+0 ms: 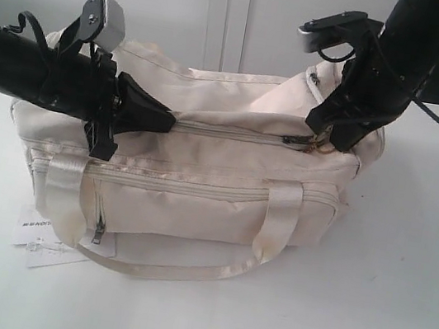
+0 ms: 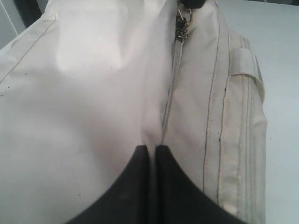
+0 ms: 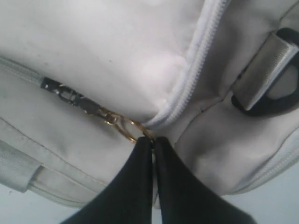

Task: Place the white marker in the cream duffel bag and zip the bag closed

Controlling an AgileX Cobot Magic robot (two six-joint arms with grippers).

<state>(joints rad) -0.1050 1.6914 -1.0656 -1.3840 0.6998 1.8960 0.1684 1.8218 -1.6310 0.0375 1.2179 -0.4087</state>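
The cream duffel bag (image 1: 199, 186) lies on the white table. Its top zipper (image 1: 233, 132) runs closed from my left gripper to the slider (image 1: 297, 140) near the right end. My left gripper (image 1: 172, 119) is shut on a fold of bag fabric at the zipper's left end (image 2: 152, 147). My right gripper (image 1: 319, 140) is shut on the gold clasp ring (image 3: 124, 126) that hangs from the slider (image 3: 60, 91), with its tips (image 3: 152, 139) meeting on the ring. The white marker is out of view.
A small white paper tag (image 1: 37, 236) lies on the table (image 1: 397, 309) by the bag's front left corner. Satin strap handles (image 1: 277, 224) droop over the front. A black end ring (image 3: 275, 100) sits beside my right gripper. Dark cables hang at the far right.
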